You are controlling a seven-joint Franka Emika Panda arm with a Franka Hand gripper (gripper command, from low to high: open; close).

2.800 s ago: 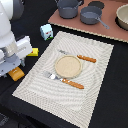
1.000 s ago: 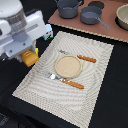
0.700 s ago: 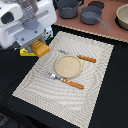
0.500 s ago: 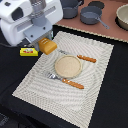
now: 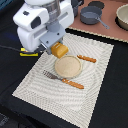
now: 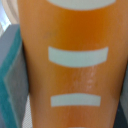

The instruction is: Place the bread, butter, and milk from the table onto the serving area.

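Exterior view gives me the arm's white body over the far corner of the serving area [image 5: 95, 75], on the exterior view's left. Under it, the bread [image 5: 59, 50] hangs off the gripper [image 5: 54, 47], well above the striped mat and just beside the rim of the round plate [image 5: 68, 66]. I see the golden-orange loaf held at its upper end; the fingers themselves are mostly hidden by the wrist housing, so I can only say they are closed against the loaf, not how wide they stand.

On the wrist view the bread [image 6: 75, 65] fills nearly the whole picture: an orange surface with 3 pale bars across it. A grey-teal edge shows at one side, too blurred for me to name.

On the mat I count a wooden-handled fork [image 5: 74, 84] lying near the plate on the side toward the camera, and 1 knife [image 5: 87, 59] on the plate's far side, toward the exterior view's right. A yellow strip, the butter [image 5: 29, 52], lies on the dark desk [image 5: 20, 112] just off the mat's edge, partly under the arm. Grey pots [image 5: 91, 16] sit on the pinkish board [image 5: 112, 32] beyond the mat. I cannot find the milk.
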